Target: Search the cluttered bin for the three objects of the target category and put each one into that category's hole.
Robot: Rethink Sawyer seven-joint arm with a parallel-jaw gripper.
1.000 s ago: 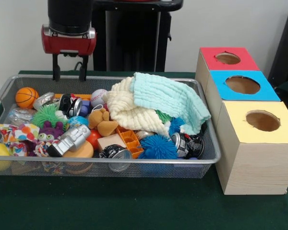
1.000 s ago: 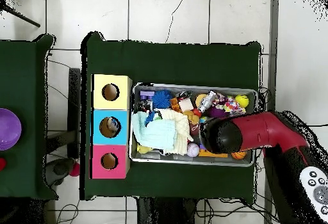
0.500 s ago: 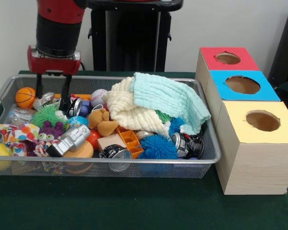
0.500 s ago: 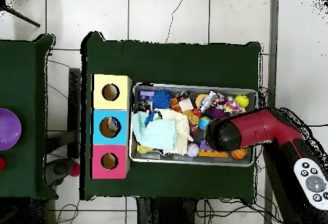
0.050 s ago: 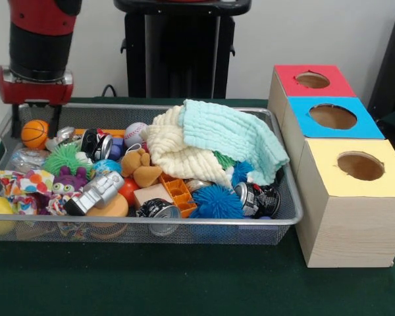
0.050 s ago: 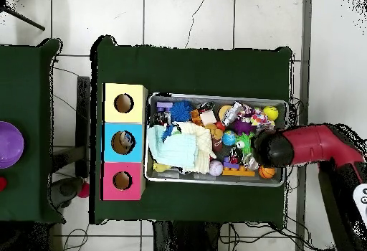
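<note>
A wire-mesh bin point(image 5: 276, 217) holds a heap of toys under ribbed cream and mint cloths point(image 5: 217, 141): crushed cans point(image 5: 258, 197), a spiky blue ball point(image 5: 216, 201), a small basketball point(image 5: 36, 133). Beside it stand three wooden boxes point(image 5: 345, 197) with round holes, topped red, blue, yellow. The gripper point(image 5: 34, 120) hangs at the bin's basketball end, fingers apart and empty.

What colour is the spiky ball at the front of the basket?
The spiky ball is bright blue, clearest in the front view, beside the cloths.
</note>
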